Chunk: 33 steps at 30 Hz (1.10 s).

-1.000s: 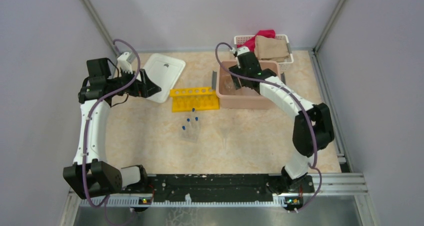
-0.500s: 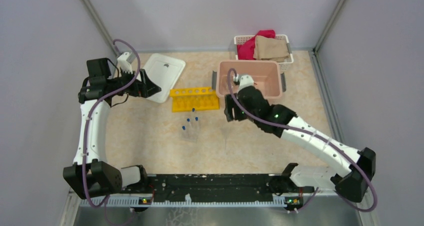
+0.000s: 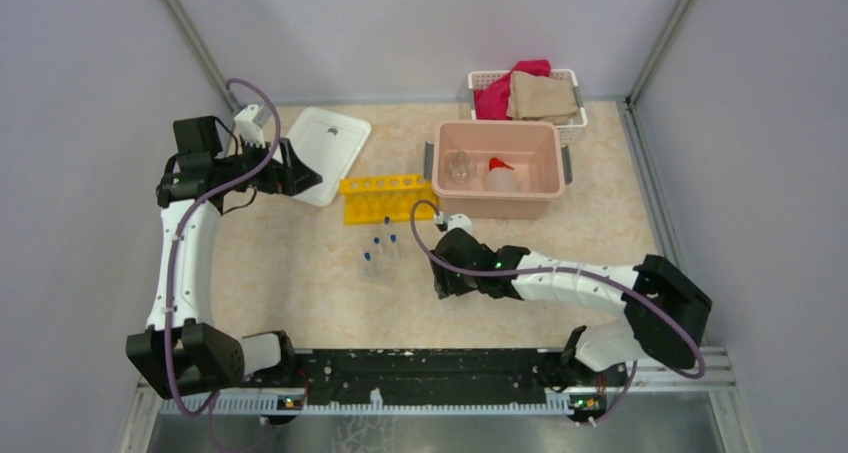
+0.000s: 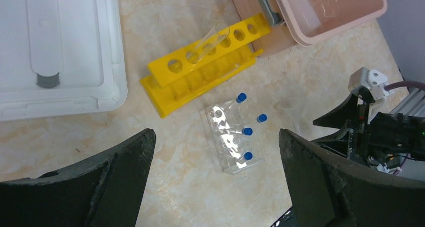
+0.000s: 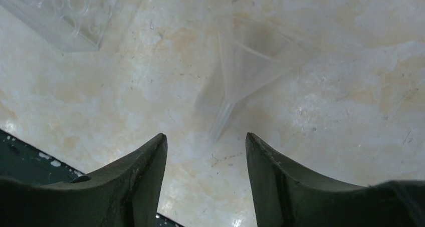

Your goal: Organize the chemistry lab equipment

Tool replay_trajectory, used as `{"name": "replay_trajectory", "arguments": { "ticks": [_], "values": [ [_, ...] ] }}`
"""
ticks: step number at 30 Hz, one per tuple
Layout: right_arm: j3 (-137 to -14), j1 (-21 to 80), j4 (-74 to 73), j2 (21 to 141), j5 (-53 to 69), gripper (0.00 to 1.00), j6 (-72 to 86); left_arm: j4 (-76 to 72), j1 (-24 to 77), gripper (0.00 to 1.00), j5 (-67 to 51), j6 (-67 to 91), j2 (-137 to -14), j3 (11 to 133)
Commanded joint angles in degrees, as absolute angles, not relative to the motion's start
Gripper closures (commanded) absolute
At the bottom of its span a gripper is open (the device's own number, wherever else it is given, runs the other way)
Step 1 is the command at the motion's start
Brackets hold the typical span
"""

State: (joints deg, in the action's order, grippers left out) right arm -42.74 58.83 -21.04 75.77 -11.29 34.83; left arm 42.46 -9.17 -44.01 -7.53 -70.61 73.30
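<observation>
A clear funnel (image 5: pixel 250 61) lies on its side on the table, its stem (image 5: pixel 223 118) pointing towards my right gripper (image 5: pixel 205 137), which is open and empty just above it. In the top view the right gripper (image 3: pixel 441 281) hovers right of the clear rack (image 3: pixel 383 256), which holds blue-capped tubes (image 4: pixel 248 131). The yellow rack (image 3: pixel 388 198) holds one clear tube (image 4: pixel 208 39). The clear flask (image 3: pixel 459 165) and the white squeeze bottle (image 3: pixel 500 177) lie in the pink tub (image 3: pixel 497 209). My left gripper (image 3: pixel 310 180) is open and empty, high beside the white lid.
The white lid (image 3: pixel 325 145) with a grey handle lies at the back left. The white basket (image 3: pixel 570 123) of red and tan cloths stands behind the pink tub. Grey walls close in the table on three sides.
My right arm has pulled back out of the pink tub and swung down and left over the funnel. The flask stays in the tub. The left arm has not moved.
</observation>
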Motion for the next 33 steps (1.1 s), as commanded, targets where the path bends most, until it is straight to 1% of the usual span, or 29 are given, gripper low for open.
{"name": "replay_trajectory", "arguments": {
  "ticks": [1,7,9,11,15,17,21,26,28,30,33],
  "values": [
    [-44.8,59.15,-13.46,80.71,-14.76,0.45,35.27,42.6,-9.69,0.01,-44.0,-7.82,-69.96,73.68],
    [-46.67,59.15,-13.49,86.7,-17.18,0.56,34.19,42.69,-9.65,0.01,-44.03,-7.82,-69.74,74.07],
    [-46.39,59.15,-13.31,87.55,-17.45,0.62,34.19,42.71,-9.59,0.01,-44.03,-7.82,-69.78,74.05],
    [-45.86,59.15,-13.15,87.69,-18.26,0.71,34.5,42.71,-9.7,0.01,-44.16,-7.83,-69.99,73.98],
    [-46.34,59.14,-14.63,86.0,-19.7,0.93,33.81,42.65,-9.66,0.01,-43.95,-7.8,-70.23,73.96],
    [-47.47,59.15,-16.79,83.68,-20.72,1.0,32.33,42.49,-9.71,0.01,-43.98,-7.78,-70.14,74.0],
    [-51.76,59.09,-23.52,74.59,-22.19,1.0,27.71,42.33,-9.63,0.01,-43.92,-7.82,-70.06,73.96],
    [-61.71,55.73,-30.48,64.09,-17.77,1.0,22.0,41.99,-9.7,0.01,-43.86,-7.98,-70.28,73.66],
    [-66.23,51.4,-33.03,62.33,-15.29,1.0,21.45,41.64,-9.69,0.01,-43.98,-7.95,-70.53,73.35],
    [-69.41,43.95,-34.3,62.1,-11.5,1.0,21.21,41.3,-9.69,0.01,-44.12,-8.0,-70.8,72.91],
    [-72.35,34.7,-34.32,64.81,-7.53,1.0,20.7,40.32,-9.68,0.01,-44.13,-8.2,-71.37,71.88]
  ]
}}
